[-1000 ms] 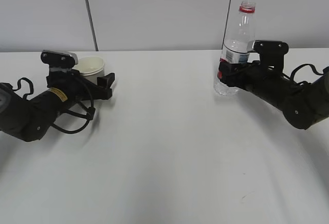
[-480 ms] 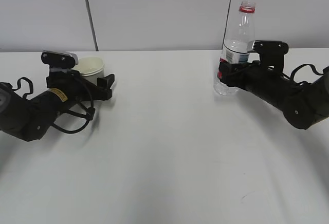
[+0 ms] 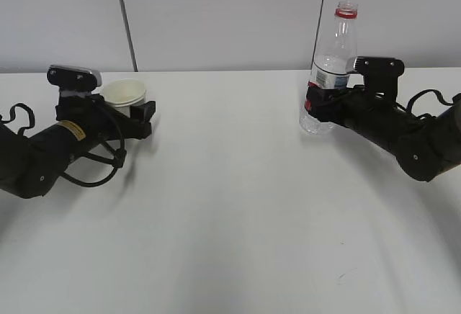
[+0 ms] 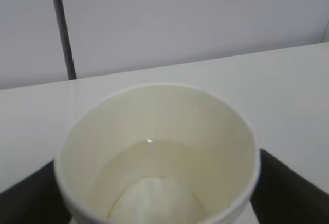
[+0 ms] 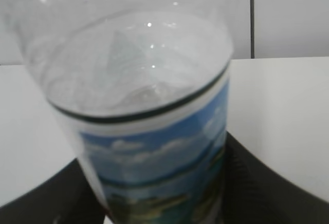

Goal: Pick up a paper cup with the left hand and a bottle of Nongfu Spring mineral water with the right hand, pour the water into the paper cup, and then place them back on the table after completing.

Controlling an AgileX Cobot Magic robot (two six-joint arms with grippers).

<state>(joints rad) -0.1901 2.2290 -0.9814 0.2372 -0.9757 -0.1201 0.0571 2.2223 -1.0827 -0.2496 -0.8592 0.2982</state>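
Observation:
The white paper cup stands at the far left of the white table, with clear water in its bottom. My left gripper is open around the cup. In the left wrist view the cup fills the frame with a black finger at each side. The clear, uncapped Nongfu Spring bottle stands upright at the far right, partly full. My right gripper is shut on its blue label.
A grey wall with dark vertical seams runs behind the table's far edge. A small dark scuff mark lies on the tabletop at the front right. Loose black cables hang beside the left arm.
My left arm has drawn a little to the left and its wrist has risen, with the cup staying where it was. The right arm and the bottle have not moved.

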